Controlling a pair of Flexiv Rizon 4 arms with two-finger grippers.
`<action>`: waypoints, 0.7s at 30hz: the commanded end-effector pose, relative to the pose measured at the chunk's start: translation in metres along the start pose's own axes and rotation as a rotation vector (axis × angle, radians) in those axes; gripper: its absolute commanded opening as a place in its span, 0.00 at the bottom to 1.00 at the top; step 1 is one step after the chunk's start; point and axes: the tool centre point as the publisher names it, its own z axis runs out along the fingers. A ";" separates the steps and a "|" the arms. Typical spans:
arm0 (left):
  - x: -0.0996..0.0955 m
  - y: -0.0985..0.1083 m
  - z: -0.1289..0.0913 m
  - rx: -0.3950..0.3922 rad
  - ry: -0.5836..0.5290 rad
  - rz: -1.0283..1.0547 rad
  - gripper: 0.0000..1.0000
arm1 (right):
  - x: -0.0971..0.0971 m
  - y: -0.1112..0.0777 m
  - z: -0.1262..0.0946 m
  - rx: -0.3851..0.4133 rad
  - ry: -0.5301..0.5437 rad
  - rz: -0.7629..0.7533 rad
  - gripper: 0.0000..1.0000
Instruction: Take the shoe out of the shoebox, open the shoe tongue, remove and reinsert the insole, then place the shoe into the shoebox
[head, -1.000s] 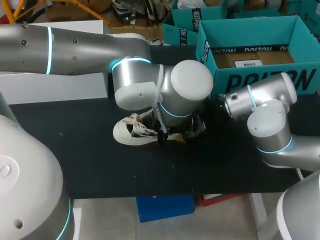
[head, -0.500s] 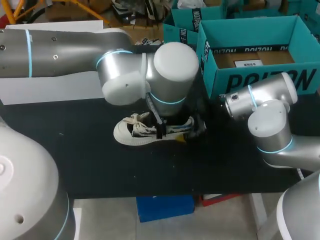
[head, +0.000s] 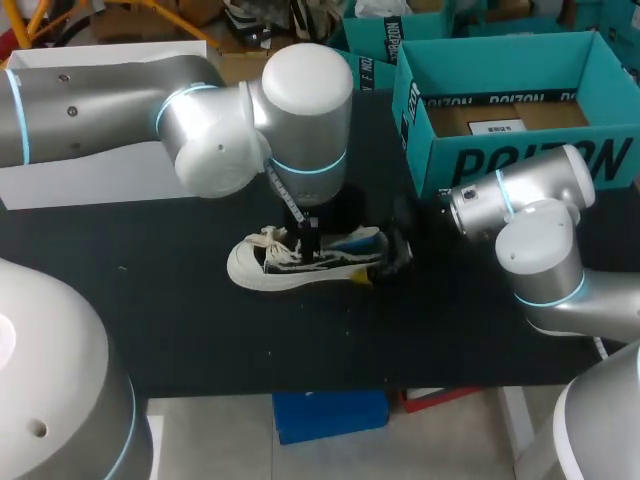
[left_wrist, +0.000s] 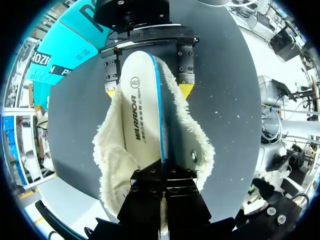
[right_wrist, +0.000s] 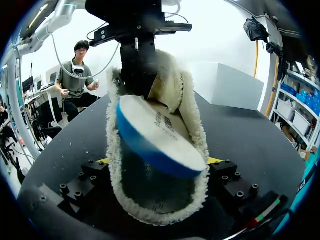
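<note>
Count: 1 shoe, 1 insole, 2 hands, 1 shoebox.

The shoe lies on its sole near the middle of the black surface, toe toward the robot's left, outside the box. Its fleece lining is spread open. The white insole with a blue edge stands tilted out of the shoe, heel end raised.

The left hand is over the forefoot, fingers pinched narrow on the insole's front end. The right hand straddles the heel, 1 yellow tip against each side of the shoe, gripping it.

Obstruction: in the head view the left arm covers the shoe's middle.

Farther back on the right, the teal shoebox stands open, well apart from the shoe. 1 white box sits at the left rear.
</note>
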 end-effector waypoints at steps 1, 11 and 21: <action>0.001 0.004 -0.002 0.043 -0.005 0.011 0.00 | -0.001 -0.003 0.001 0.001 0.001 0.001 0.00; -0.002 -0.019 -0.008 0.057 -0.017 0.067 0.00 | -0.001 -0.003 0.001 0.001 0.001 0.001 0.00; 0.001 -0.038 0.005 0.030 0.021 0.126 0.19 | -0.001 -0.003 0.001 0.001 0.001 0.001 0.00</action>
